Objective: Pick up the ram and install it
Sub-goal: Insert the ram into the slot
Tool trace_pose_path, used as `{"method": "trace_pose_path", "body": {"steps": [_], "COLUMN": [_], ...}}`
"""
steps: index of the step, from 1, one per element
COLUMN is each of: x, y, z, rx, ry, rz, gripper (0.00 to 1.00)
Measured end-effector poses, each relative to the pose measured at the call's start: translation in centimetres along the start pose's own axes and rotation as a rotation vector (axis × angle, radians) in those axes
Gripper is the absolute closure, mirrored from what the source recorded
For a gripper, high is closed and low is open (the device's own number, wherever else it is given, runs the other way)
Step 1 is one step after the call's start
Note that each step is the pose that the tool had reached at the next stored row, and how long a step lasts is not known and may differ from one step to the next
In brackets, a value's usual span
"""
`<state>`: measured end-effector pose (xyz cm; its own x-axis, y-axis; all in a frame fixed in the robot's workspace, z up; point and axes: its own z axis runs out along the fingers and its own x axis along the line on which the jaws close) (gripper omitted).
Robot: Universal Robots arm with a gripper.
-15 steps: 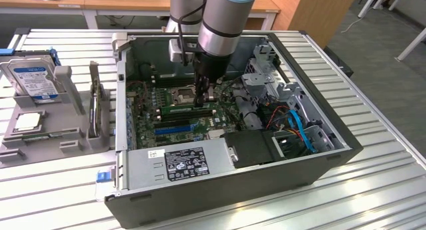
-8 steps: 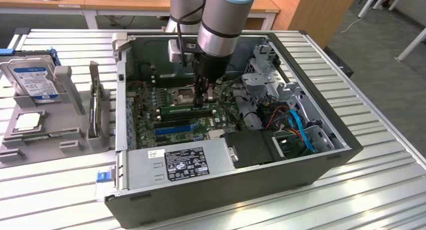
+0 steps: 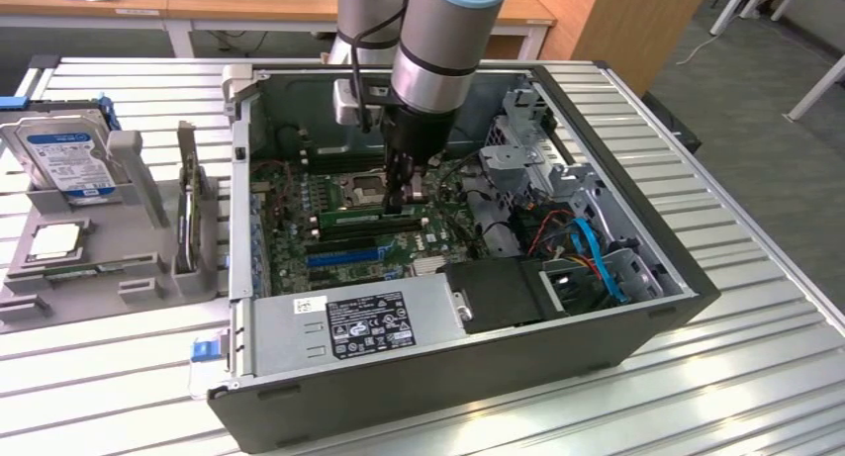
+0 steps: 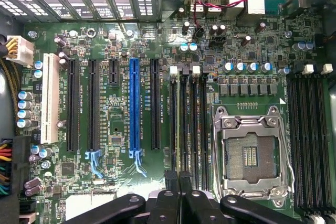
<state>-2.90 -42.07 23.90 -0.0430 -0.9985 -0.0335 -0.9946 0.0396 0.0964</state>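
In the exterior view, I am watching the arm reaching straight down into an open computer case that is lying on a slatted metal table. The gripper is hanging with its tips at the memory slots, and the ram, a thin green stick, is standing on edge in a slot directly under the hand, running out to one side of it. The CPU socket is sitting just beside the hand, and a hard drive is resting in a rack well away from it, outside the case. In the wrist view, I am looking down past the gripper; its black fingertips are drawn close together, nearly touching. The ram is stretching away from the tips, seen edge-on in its slot. Whether the tips are pinching its edge or only resting on it, I cannot tell. The empty CPU socket is lying beside the hand, and a blue slot on its other side.
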Motion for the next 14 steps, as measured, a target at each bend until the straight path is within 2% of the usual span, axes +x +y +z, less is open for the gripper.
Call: {"method": "trace_pose_path", "body": {"steps": [14], "x": [0.01], "y": [-0.05], "z": [0.27], "rx": [0.0000], "ry": [0.0000], "rz": [0.000], "gripper": [0.89]}}
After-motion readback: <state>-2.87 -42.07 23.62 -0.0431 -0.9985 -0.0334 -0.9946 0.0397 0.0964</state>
